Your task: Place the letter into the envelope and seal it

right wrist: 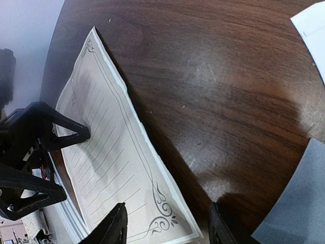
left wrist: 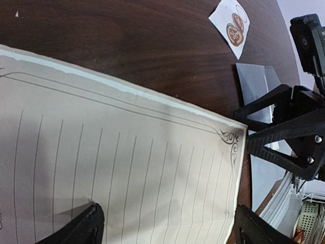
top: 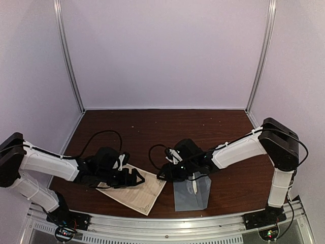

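On the desk [top: 152,127]: the letter [top: 134,190] lies flat, lined side up.
Envelope [top: 188,201]: flat on the desk just right of the letter, apart from it.
Left hand [left wrist: 166,213]: above the letter, fingers spread wide, holding nothing.
Right hand [right wrist: 166,208]: over the letter's right corner, fingers partly apart, empty.
Sticker card [left wrist: 231,25]: small, white, past the letter's right side.

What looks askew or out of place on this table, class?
The letter lies askew, its edges diagonal to the near edge of the table, one corner close to that edge. Nothing looks spilled or torn.
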You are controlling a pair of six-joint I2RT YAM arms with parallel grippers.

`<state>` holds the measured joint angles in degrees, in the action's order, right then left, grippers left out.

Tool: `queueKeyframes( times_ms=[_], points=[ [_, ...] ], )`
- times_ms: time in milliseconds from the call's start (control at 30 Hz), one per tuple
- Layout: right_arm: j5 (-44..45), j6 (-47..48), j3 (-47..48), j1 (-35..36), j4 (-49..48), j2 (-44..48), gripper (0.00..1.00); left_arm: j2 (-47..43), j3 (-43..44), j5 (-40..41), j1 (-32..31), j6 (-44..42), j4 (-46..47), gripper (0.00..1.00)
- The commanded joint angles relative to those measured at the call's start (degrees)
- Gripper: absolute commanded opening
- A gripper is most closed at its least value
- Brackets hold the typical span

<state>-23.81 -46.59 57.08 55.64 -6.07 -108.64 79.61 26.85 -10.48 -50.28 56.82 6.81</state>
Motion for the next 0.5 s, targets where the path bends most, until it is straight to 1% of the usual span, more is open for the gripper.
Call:
queueKeyframes(
  times_ms=[0,133,233,300,467],
  points=[
    [-1.0,-1.1,0.6,0.5,-0.5,-2.4,0.54,0.8,-0.4,-0.7,0.3,-1.2,1.1,0.91],
    [-2.2,-1.9,0.7,0.5,-2.1,-3.1,0.50,0.7,-0.4,-0.5,0.4,-1.1,1.0,0.91],
    [-3.1,-2.5,0.8,0.5,-3.2,-3.5,0.43,0.7,-0.4,-0.6,0.4,-1.0,1.0,0.91],
    [-3.9,-3.1,0.8,0.5,-4.1,-3.7,0.38,0.7,-0.5,-0.6,0.4,-0.9,1.3,0.91],
    [-5.6,-4.7,0.8,0.5,-7.4,-3.7,0.20,0.8,-0.6,-0.5,0.4,-0.7,1.9,0.91]
  ],
)
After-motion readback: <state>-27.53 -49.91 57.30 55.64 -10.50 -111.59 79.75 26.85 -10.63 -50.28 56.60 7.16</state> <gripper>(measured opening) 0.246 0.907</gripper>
